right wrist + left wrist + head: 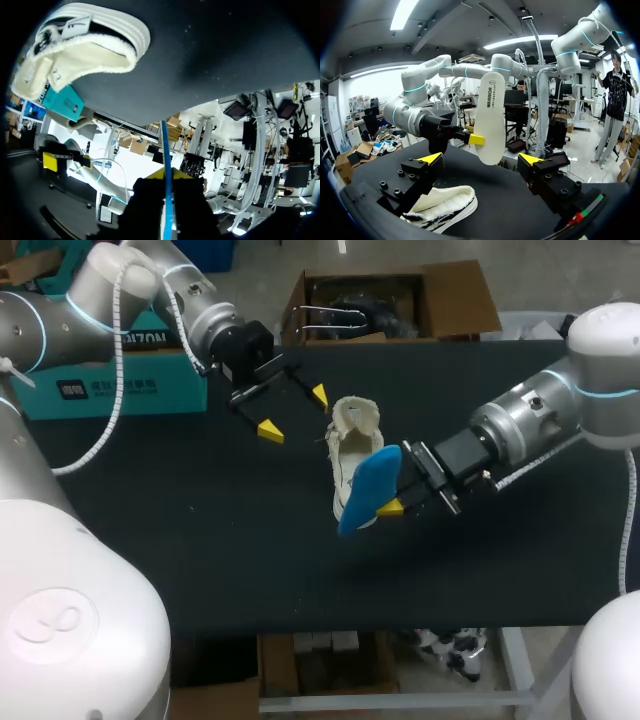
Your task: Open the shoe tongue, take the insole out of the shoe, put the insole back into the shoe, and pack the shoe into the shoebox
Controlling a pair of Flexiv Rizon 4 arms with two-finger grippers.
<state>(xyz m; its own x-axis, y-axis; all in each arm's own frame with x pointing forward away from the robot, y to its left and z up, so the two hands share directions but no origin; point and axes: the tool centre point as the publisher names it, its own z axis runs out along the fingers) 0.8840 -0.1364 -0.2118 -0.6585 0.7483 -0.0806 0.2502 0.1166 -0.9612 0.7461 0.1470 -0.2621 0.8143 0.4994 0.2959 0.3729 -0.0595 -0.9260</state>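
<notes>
The right gripper [392, 502] pinches a thin, flat insole [365, 490], blue on one face and pale on the other, over the heel of a cream low-top shoe [352, 435]. The shoe lies on the black table [200, 540], its ribbed white sole and fleecy lining showing. Past its toe the left gripper [295, 412] hangs spread and empty, and the teal shoebox [110, 390] stands farther back, its inside hidden.

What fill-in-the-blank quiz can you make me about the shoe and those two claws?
The right gripper is shut on the thin flat insole, whose face in the head view is ____.
The cream-white fabric shoe sits on the ____ table.
The yellow-tipped left gripper is ____ and holds nothing.
Missing: blue; black; open.
</notes>
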